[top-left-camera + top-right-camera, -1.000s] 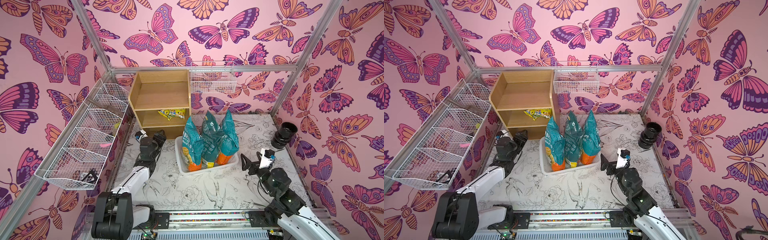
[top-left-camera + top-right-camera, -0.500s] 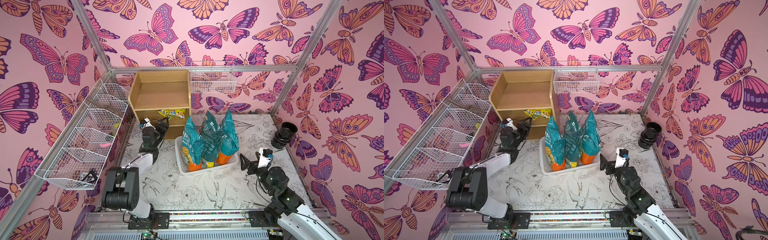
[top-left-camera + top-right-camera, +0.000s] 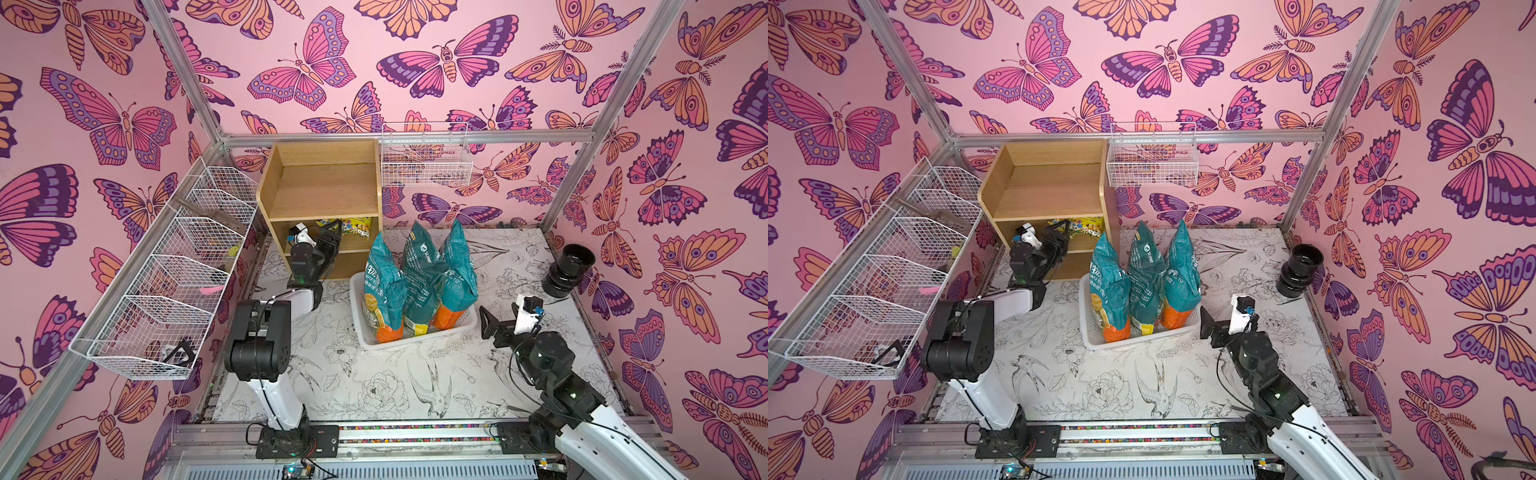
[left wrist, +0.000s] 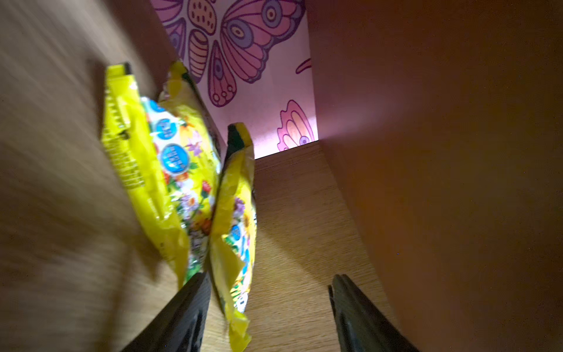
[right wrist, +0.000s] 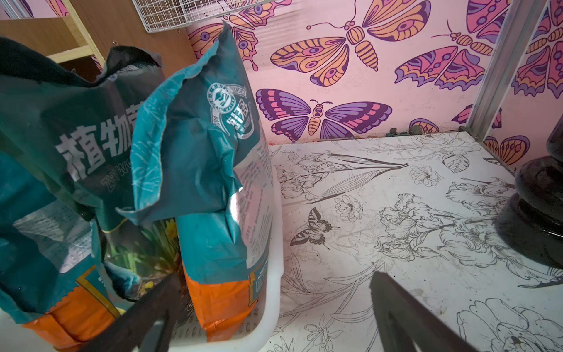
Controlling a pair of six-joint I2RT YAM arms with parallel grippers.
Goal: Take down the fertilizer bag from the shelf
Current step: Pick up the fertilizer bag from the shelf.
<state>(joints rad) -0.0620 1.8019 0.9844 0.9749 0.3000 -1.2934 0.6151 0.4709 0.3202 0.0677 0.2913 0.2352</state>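
Note:
The light-wood shelf (image 3: 320, 195) (image 3: 1050, 187) stands at the back left. Two yellow flower-printed fertilizer bags lie on its middle tier (image 3: 353, 226) (image 3: 1088, 226). My left gripper (image 3: 330, 232) (image 3: 1061, 232) reaches into that tier. In the left wrist view its jaws (image 4: 268, 278) stand open. The corner of the nearer bag (image 4: 237, 219) hangs between them, close beside one finger (image 4: 195, 298); the other bag (image 4: 164, 170) lies beyond. My right gripper (image 3: 486, 322) (image 3: 1204, 324) (image 5: 275, 275) is open and empty, well above the table.
A white plastic basket (image 3: 415, 336) (image 5: 274, 274) holding three upright teal and orange bags (image 3: 419, 274) stands mid-table, beside the right gripper. A black pot (image 3: 569, 270) sits at the right. White wire baskets hang on the left wall (image 3: 178, 274) and back wall (image 3: 424, 162).
My left arm has stretched forward and up, carrying its gripper from in front of the shelf's foot into the middle tier by the yellow bags. The right arm has hardly moved.

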